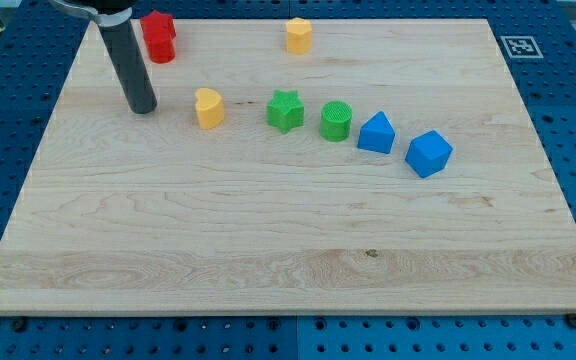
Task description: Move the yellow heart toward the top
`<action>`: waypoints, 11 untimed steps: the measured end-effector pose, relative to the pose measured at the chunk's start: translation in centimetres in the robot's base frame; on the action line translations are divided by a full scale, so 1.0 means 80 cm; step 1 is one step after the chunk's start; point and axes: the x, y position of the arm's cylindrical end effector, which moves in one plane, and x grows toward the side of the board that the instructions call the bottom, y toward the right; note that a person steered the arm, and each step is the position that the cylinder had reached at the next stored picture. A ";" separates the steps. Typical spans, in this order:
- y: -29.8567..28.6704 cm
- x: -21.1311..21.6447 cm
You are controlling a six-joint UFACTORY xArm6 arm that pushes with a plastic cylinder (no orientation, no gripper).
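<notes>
The yellow heart (208, 108) lies on the wooden board (288, 250) at the upper left of centre. My tip (143, 108) rests on the board to the heart's left, apart from it by a small gap. A second yellow block, a hexagon (299, 35), sits near the top edge, up and right of the heart.
A red block (158, 36) stands near the top left, just right of the rod. A green star (285, 110), a green cylinder (336, 121), a blue triangle (376, 133) and a blue cube (428, 153) run in a row to the heart's right.
</notes>
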 end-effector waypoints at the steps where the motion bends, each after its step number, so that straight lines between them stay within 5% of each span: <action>1: 0.049 0.017; 5: 0.155 0.016; 11: 0.170 -0.049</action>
